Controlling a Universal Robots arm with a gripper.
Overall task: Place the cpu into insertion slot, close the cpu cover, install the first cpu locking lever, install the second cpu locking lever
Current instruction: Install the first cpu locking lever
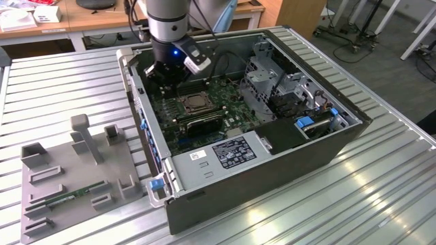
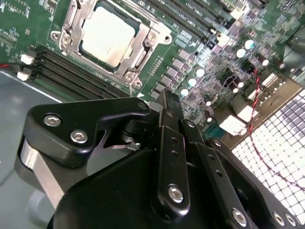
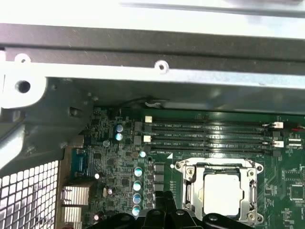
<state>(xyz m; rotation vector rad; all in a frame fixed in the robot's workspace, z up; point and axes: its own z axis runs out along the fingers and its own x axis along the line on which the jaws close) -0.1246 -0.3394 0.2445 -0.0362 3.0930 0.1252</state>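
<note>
Gripper hangs inside the open computer case in the upper middle of the exterior view, just above the green board, and in the second wrist view its fingers seem pressed together with nothing between them. Just below it in the exterior view, near the centre of the frame, the cpu lies flat in the insertion slot, its silvery top showing through the window of the cpu cover, which lies down around it. Whether the locking levers are hooked I cannot tell.
</note>
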